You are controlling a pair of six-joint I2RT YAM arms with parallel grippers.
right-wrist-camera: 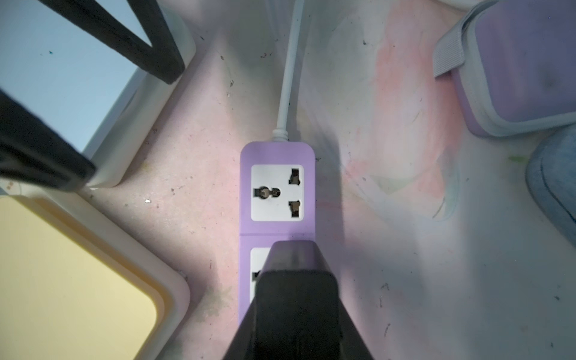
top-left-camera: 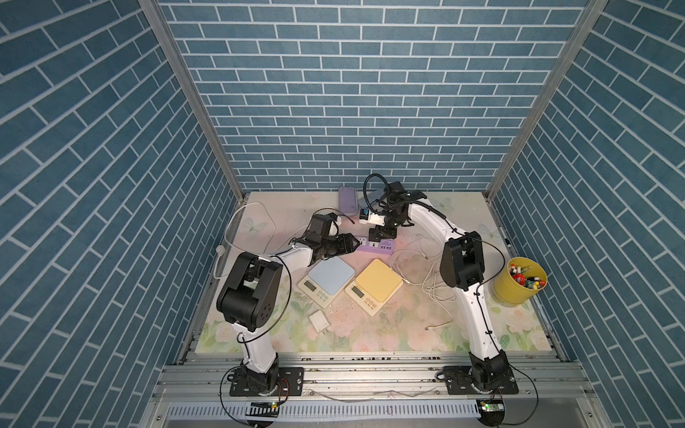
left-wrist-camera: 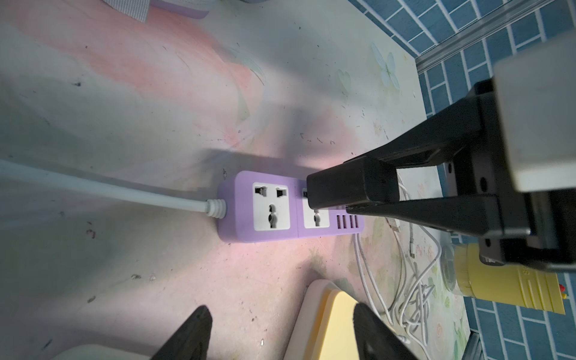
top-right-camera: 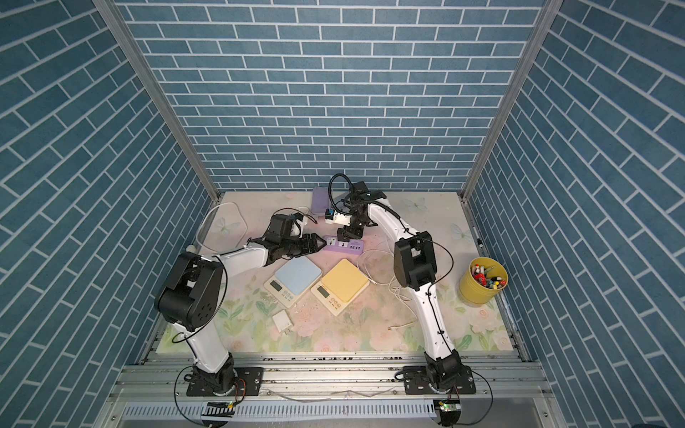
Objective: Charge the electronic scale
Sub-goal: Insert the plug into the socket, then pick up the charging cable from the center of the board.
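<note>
Two electronic scales lie side by side mid-table, one blue-topped (top-left-camera: 331, 276) and one yellow-topped (top-left-camera: 378, 280). Behind them is a purple power strip (top-left-camera: 383, 247) with two sockets and several USB ports. My right gripper (top-left-camera: 379, 237) points down over the strip's second socket (left-wrist-camera: 316, 218), shut on a black charger block (right-wrist-camera: 296, 296) that covers most of that socket. My left gripper (left-wrist-camera: 282, 327) stands open and empty, low beside the strip's cord end (top-left-camera: 354, 241). A white adapter (top-left-camera: 319, 320) lies in front of the blue scale. No cable reaches either scale.
A tangle of white cables (top-left-camera: 430, 274) lies right of the yellow scale, with a loose end (top-left-camera: 439, 326) nearer the front. A yellow bucket of small items (top-left-camera: 519, 281) stands at the right edge. A purple case (top-left-camera: 347, 202) sits at the back, and the strip's white cord (top-left-camera: 237, 229) loops left.
</note>
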